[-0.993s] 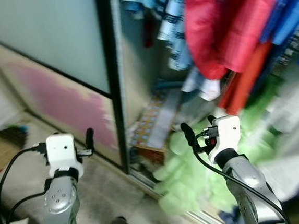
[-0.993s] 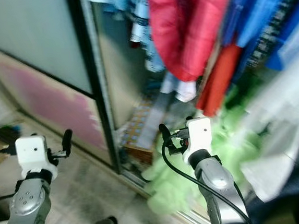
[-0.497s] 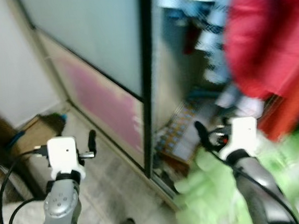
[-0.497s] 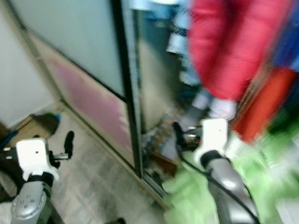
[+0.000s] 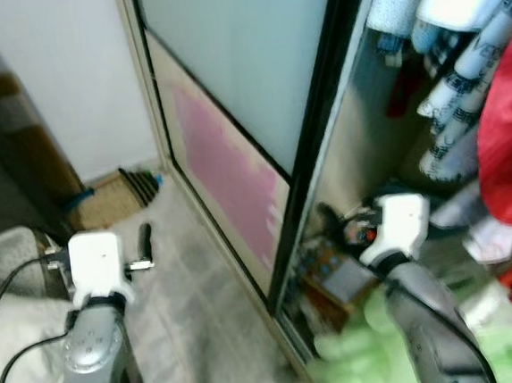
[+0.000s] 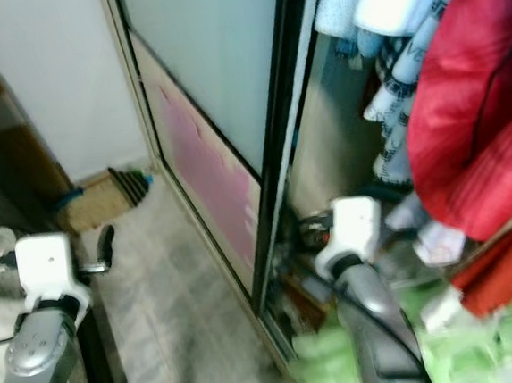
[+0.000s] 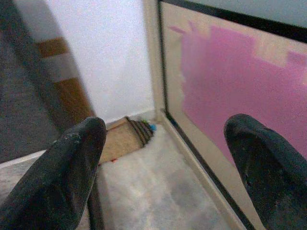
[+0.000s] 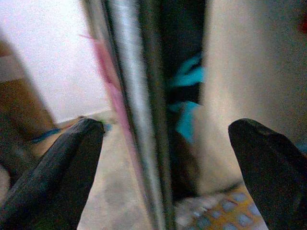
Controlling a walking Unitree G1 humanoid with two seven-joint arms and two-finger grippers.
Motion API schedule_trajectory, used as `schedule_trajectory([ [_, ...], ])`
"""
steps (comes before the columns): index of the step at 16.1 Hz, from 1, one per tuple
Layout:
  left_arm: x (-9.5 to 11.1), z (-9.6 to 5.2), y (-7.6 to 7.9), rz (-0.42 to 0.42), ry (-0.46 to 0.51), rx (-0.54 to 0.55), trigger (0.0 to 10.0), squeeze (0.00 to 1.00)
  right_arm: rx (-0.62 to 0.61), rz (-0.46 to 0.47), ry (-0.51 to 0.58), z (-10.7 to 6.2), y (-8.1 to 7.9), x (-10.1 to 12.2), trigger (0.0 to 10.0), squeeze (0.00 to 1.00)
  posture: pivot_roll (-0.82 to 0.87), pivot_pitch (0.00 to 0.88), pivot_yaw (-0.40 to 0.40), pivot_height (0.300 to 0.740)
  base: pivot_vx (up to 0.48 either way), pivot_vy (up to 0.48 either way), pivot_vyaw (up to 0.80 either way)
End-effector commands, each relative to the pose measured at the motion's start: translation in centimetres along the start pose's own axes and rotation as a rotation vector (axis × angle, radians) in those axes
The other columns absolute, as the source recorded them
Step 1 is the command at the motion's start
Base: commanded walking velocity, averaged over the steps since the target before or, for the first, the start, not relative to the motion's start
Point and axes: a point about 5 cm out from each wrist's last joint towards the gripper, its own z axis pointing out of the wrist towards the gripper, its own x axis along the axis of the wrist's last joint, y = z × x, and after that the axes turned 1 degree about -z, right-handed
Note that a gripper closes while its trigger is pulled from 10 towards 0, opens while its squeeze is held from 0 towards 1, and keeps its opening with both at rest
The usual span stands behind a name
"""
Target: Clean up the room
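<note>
Both hands are raised in front of a wardrobe with a sliding door [image 5: 229,86]. The left hand [image 7: 168,167] hangs over the tiled floor [image 5: 201,286], its fingers [image 7: 72,167] spread wide with nothing between them, aimed at the door's pink lower panel [image 7: 230,81] and a small cardboard box by the wall. The right hand [image 8: 168,167] is also spread and empty, pointing at the door's dark edge [image 8: 139,96]. A green cloth [image 6: 458,353] lies on the floor below the right arm, under a hanging red jacket [image 6: 474,119].
</note>
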Motion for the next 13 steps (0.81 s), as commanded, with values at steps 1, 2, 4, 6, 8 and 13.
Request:
schedule_trajectory([
  [1, -0.1, -0.3, 0.2, -0.008, -0.007, -0.006, 10.0, 0.00, -0.024, -0.003, -0.034, -1.0, 1.1, -0.1, 10.0, 0.00, 0.02, 0.025, -0.086, 0.740, 0.000, 0.000, 0.80],
  [2, -0.3, -0.5, 0.1, -0.005, -0.016, -0.001, 10.0, 0.00, 0.004, 0.005, -0.062, -1.5, 0.9, -0.4, 10.0, 0.00, 0.02, 0.025, -0.087, 0.740, 0.000, 0.000, 0.80],
  [4, -0.4, -0.6, 0.1, -0.004, -0.019, -0.001, 10.0, 0.00, 0.072, 0.006, -0.118, -2.1, 0.5, -1.0, 10.0, 0.00, 0.02, 0.026, -0.087, 0.740, 0.000, 0.000, 0.80],
  [6, -0.3, -0.5, 0.3, 0.009, -0.016, 0.000, 10.0, 0.00, 0.204, 0.013, -0.231, -3.1, 0.2, -2.1, 10.0, 0.00, 0.02, 0.028, -0.086, 0.740, 0.000, 0.000, 0.80],
  [8, -0.3, -0.4, 0.4, 0.013, -0.016, -0.003, 10.0, 0.00, 0.326, 0.024, -0.349, -4.2, 0.1, -2.8, 10.0, 0.00, 0.01, 0.027, -0.083, 0.740, 0.000, 0.000, 0.69],
  [13, -0.2, -0.2, 0.4, 0.017, -0.020, 0.000, 10.0, 0.00, 0.493, -0.087, -0.407, -3.8, -0.9, -2.8, 10.0, 0.00, 0.02, 0.026, -0.086, 0.740, 0.000, 0.000, 0.61],
])
